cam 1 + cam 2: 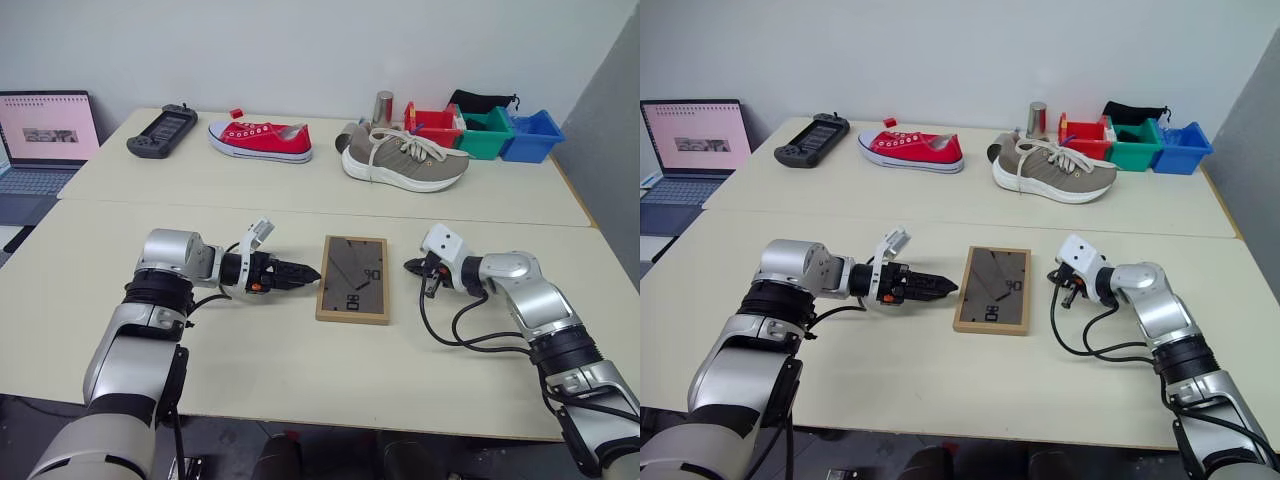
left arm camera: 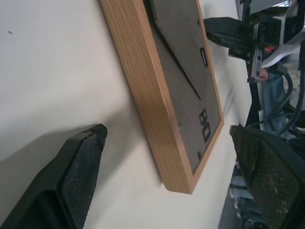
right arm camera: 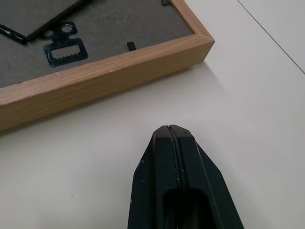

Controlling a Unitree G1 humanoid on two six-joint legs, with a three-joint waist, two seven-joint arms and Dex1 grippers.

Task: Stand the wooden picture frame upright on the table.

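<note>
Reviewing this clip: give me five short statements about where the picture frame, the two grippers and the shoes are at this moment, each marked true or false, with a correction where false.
1. The wooden picture frame lies flat on the table, back panel up. True.
2. The left gripper is shut on the frame's edge. False: its fingers are spread wide open beside the frame, holding nothing.
3. The right gripper is shut and close to the frame's side, not touching it. True.
4. The red shoe lies on the near table top beside the frame. False: it sits on the far top, beyond the seam.
5. Both grippers are on the same side of the frame. False: they flank it, one on each side.
</note>
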